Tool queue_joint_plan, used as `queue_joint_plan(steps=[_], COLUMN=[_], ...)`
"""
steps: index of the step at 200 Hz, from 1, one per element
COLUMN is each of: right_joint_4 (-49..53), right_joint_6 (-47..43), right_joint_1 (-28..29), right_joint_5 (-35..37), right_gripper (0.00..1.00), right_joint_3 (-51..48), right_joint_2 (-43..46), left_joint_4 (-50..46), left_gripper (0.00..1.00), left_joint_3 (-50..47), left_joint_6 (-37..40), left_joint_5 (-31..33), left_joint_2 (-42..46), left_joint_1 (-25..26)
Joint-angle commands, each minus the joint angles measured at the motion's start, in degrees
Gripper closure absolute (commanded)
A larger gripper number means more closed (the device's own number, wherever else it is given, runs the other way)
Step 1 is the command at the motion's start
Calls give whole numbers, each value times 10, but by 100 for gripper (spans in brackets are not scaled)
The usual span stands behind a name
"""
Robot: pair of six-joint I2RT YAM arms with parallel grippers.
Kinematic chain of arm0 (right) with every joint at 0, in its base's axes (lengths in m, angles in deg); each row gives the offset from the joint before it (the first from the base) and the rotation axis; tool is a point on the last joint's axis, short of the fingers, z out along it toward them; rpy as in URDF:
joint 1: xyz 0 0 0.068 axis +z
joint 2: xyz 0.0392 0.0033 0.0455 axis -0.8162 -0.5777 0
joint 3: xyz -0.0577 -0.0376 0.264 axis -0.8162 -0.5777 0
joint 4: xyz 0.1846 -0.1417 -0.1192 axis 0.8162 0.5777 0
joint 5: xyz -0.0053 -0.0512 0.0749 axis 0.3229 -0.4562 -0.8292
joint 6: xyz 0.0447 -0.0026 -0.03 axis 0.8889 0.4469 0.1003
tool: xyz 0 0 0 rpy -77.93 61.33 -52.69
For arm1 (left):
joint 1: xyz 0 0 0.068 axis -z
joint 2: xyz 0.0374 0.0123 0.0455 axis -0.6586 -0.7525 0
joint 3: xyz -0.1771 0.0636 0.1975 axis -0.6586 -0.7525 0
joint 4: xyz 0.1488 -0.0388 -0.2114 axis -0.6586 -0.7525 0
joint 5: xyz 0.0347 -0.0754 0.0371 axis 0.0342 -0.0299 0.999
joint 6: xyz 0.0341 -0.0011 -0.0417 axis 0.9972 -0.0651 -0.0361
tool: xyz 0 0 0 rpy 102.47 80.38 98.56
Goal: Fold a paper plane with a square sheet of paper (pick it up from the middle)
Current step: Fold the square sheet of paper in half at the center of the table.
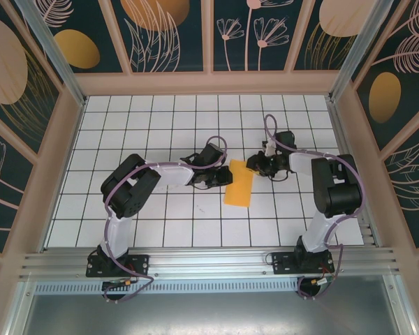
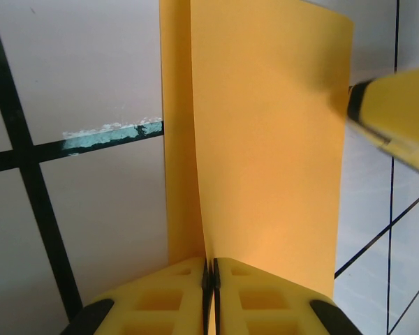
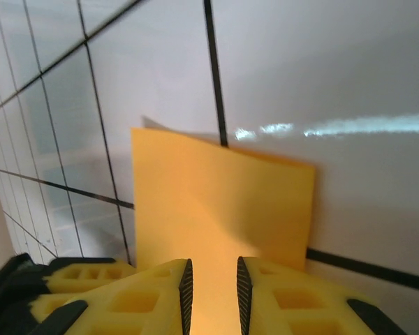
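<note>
Folded sheet of paper (image 1: 239, 185) is lying mid-worktop (image 1: 195, 230), between both claws, two layers showing. Left claw (image 2: 209, 269) is pinching its left edge, jaws nearly together on it. Right claw (image 3: 214, 269) is sitting at the paper's far right corner, jaws narrowly apart.

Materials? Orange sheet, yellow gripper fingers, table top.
Orange-yellow paper sheet: thin matte paper, holds a sharp fold.
Left gripper fingers: matte yellow plastic, probably printed; square pockets in it.
Table: white, glossy, black grid lines; a light streak reflects off it. Tile or laminate, cannot tell.
</note>
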Motion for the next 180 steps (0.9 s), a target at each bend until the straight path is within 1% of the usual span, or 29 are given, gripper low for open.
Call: queue_joint_plan(steps=[1,61,117,145,180], right_joint_4=[6,-14,26,29,10], right_joint_6=[-11,-8,-23,-27,-20], right_joint_1=[-11,-16,-21,-27,-29], right_joint_5=[0,4,4,2,-9], right_gripper=[72,73,72,72,72], right_joint_3=[24,13,61,77,65], right_joint_2=[-9,-66,-33,-53,-79], left_joint_4=[-18,-18,-23,-22,-21], left_gripper=[86,86,86,86,86], left_joint_3=[6,5,7,7,6], left_joint_6=[11,10,11,10,7], left_joint_5=[0,-2,0,1,2], left_joint_2=[-3,-4,-2,0,3], left_joint_1=[4,4,4,4,4])
